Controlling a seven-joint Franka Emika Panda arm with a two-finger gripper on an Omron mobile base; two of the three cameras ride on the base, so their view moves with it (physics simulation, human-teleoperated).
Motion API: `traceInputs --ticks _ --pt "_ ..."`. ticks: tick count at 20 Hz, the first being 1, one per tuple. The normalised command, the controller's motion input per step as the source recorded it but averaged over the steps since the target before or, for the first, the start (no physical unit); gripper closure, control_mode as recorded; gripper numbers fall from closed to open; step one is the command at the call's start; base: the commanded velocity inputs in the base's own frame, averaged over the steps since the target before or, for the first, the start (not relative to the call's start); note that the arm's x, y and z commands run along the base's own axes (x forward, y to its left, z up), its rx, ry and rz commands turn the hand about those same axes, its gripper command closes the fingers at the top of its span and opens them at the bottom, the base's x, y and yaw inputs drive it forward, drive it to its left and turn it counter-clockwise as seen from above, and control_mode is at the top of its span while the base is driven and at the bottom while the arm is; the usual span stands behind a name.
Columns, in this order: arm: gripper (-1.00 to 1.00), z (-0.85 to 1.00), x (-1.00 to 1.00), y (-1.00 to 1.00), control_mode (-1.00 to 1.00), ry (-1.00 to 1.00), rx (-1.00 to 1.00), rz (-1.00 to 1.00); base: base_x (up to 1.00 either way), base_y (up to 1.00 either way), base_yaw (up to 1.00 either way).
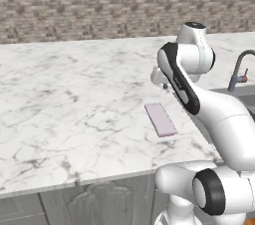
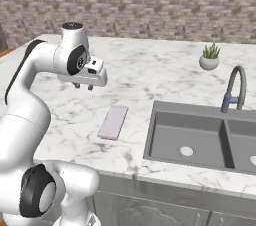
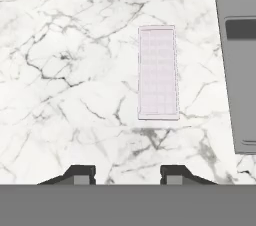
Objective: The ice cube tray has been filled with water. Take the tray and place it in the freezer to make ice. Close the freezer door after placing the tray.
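The ice cube tray (image 1: 160,119) lies flat on the white marble counter (image 1: 74,99), close to the front edge, its long side running away from the robot. In the right base view the tray (image 2: 113,122) sits at about 9 o'clock from the grey sink (image 2: 200,140), near its left rim but not touching it. In the hand view the tray (image 3: 158,72) shows a faint grid of small cells, and the sink (image 3: 240,65) is at 3 o'clock from it.

The gripper (image 2: 83,87) hangs in the air above the counter, pointing down, at about 11 o'clock from the tray in the right base view and well clear of it. In the left base view it (image 1: 166,87) is partly hidden behind the arm, at about 12 o'clock from the tray. In the hand view the two dark fingertips (image 3: 79,175) stand spread wide apart with bare marble between them; they hold nothing, and the tray lies at about 1 o'clock from the gap between them.

A curved grey tap (image 2: 234,91) rises behind the sink, and a small potted plant (image 2: 210,57) stands on the counter at about 11 o'clock from the tap. A brick wall (image 2: 150,5) runs behind the counter. Grey cabinet fronts (image 1: 74,204) show beneath the counter's front edge.
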Motion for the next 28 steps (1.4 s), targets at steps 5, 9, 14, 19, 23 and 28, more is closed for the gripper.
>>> traceInputs --ticks 5,9,14,19,23,28 --pt "-1.00 -0.01 0.05 -0.01 -1.00 0.00 0.00 0.00 0.00 0.00 0.00" --pt "-1.00 -0.32 0.38 -0.06 -1.00 0.00 0.00 -0.01 0.00 0.00 0.00" --pt "-1.00 -0.58 0.76 -0.19 -1.00 0.00 -0.01 -0.10 0.00 0.00 0.00" --pt "-1.00 -0.54 0.44 -0.47 -1.00 0.01 0.00 0.00 0.00 0.00 0.00" --pt "-1.00 -0.35 0.50 -0.20 -1.00 0.01 0.00 -0.01 0.00 0.00 0.00" --pt "-1.00 -0.33 0.60 -0.04 -1.00 0.00 0.00 -0.01 0.00 0.00 0.00"
